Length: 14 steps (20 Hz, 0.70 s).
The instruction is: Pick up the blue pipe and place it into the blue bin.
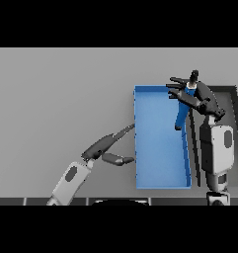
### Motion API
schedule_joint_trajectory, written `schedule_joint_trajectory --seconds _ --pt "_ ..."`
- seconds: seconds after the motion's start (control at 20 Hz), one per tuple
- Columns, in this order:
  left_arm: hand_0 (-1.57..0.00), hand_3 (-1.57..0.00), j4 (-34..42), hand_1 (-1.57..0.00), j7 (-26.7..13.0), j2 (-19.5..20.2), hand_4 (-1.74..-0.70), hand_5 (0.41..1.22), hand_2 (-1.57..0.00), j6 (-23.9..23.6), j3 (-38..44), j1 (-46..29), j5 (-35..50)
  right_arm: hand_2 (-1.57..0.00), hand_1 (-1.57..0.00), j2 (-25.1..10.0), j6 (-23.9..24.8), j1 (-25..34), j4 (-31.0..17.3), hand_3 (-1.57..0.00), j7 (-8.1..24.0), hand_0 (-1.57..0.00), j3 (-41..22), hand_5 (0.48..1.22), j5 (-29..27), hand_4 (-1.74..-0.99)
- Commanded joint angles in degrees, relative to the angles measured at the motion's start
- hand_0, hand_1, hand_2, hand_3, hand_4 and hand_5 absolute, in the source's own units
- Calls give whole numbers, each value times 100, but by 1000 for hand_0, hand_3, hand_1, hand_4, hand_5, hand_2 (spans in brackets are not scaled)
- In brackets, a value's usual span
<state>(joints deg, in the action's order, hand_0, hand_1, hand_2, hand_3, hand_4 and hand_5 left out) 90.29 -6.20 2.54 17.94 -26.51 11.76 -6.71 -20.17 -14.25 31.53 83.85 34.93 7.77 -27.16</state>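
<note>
Blue pipe held above the blue bin, release step pending.

Right robot hand [192, 95] has its fingers curled round the blue pipe [181, 112], which hangs near upright over the far right corner of the blue bin [138, 138]; its lower end appears inside the bin's outline, though height above the floor cannot be told. Judged step: placing; next, lower a little and uncurl. Right bin wall sits close beside the pipe, a dark tray [229, 91] just beyond; more room lies leftward. Left robot hand [108, 146] rests on the grey counter [56, 99], fingers straight, at the bin's left wall.
</note>
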Motion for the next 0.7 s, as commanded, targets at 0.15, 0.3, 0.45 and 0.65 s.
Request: schedule_joint_trajectory --seconds 0.15,0.3,0.45,0.65 --pt "1 1 127 1 -56 69 -887 420 1 46 45 28 77 -1571 -1571 -138 650 -400 -131 -1255 1 -1571 -555 1221 313 -1741" --pt "1 1 91 1 -11 72 -883 421 1 25 0 -14 1 -1571 -1571 -508 1064 -621 -341 -908 0 -1571 -1199 1221 374 -1741" --pt "1 1 137 1 -4 69 -881 422 1 32 3 4 23 -1071 -1069 -978 1673 -395 -877 -630 -9 -1172 -2116 1221 17 -1592" --pt "1 1 175 1 -83 34 -878 428 1 3 23 58 51 -438 -437 -1805 1688 55 -1265 -258 0 -479 -3520 1186 -860 -1275"
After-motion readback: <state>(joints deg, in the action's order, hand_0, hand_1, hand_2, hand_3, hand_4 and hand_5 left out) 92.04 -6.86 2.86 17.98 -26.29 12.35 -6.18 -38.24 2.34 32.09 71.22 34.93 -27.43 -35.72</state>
